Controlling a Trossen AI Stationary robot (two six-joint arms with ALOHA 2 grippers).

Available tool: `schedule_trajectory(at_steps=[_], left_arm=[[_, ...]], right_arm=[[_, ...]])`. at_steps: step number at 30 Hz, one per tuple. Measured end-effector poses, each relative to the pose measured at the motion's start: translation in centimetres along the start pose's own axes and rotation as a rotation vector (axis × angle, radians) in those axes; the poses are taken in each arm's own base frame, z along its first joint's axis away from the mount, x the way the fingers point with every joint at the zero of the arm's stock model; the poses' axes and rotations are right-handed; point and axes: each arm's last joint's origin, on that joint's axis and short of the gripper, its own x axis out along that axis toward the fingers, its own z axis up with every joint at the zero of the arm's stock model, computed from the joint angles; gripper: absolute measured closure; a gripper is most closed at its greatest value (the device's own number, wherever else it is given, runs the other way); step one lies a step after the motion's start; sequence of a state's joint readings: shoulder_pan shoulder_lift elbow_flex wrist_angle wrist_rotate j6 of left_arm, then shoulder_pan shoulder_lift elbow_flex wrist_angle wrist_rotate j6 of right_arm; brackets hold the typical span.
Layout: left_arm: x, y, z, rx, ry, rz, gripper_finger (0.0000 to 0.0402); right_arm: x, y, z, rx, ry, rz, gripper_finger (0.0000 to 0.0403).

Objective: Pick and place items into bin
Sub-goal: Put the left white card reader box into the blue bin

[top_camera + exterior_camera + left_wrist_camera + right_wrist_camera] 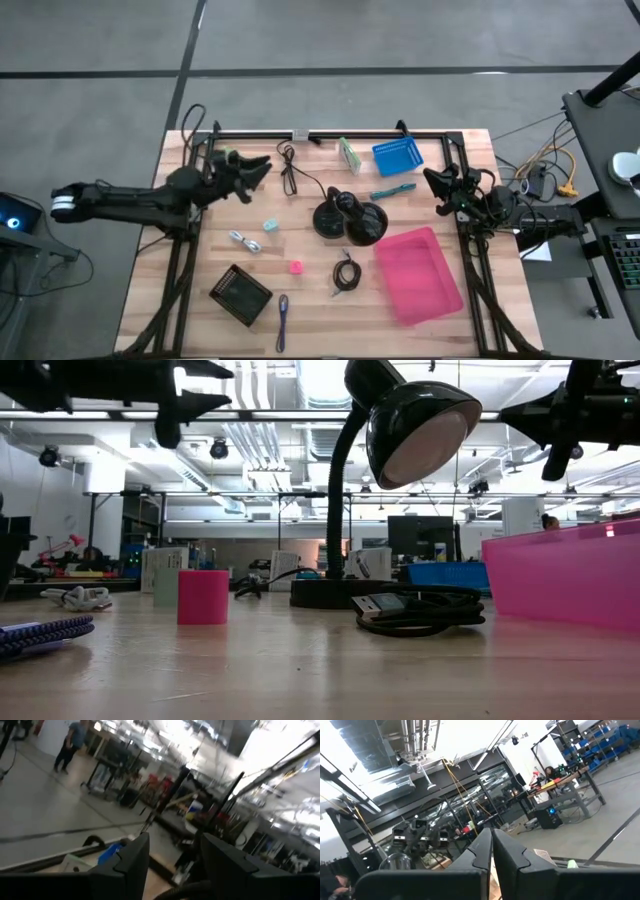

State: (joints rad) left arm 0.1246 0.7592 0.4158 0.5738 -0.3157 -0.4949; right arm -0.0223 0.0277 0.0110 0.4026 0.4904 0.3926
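Note:
The high view shows the loose items on the wooden table: a green-white packet (349, 155), a teal marker (392, 190), a pale-blue cube (270, 226), a bundled white cable (245, 241), a pink cube (296, 267) (203, 597), a coiled black cable (346, 272) (420, 610) and a purple-blue braided cable. A pink bin (418, 273) stands right of the middle. My left gripper (258, 170) (172, 855) hovers open above the far-left part of the table. My right gripper (432, 182) (491, 847) is shut, raised over the right side near the marker.
A black desk lamp (350, 218) (410, 430) stands mid-table beside the pink bin. A blue basket (398, 156) sits at the far edge and a black meshed box (240, 294) at the near left. A thin black cord (290, 175) lies far left of the lamp.

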Motion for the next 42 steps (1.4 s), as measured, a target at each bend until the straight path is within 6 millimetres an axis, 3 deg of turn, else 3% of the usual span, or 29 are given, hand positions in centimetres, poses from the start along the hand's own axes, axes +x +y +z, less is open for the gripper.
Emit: schedule_trajectory(at_steps=[7,13,22,30,42], left_arm=[[1.7,-0.8,0.0,0.082,0.239,0.062,0.0238],[1.7,-1.6,1.9,0.181,0.437,0.131,0.0238],[0.9,-2.5,5.4,0.357,0.645,0.223,0.0238],[2.2,-1.2,6.6,0.398,0.898,0.454,0.0238],[7.4,2.3,5.3,0.394,1.273,0.541,0.0238]], right_arm=[[0.0,0.0,0.0,-0.003,0.001,0.001,0.0394],[0.0,0.0,0.0,-0.103,0.001,0.000,0.0394],[0.0,0.0,0.0,-0.104,0.001,0.000,0.0394],[0.0,0.0,0.0,-0.104,0.001,0.000,0.0394],[0.0,0.0,0.0,-0.051,0.001,0.000,0.0394]])
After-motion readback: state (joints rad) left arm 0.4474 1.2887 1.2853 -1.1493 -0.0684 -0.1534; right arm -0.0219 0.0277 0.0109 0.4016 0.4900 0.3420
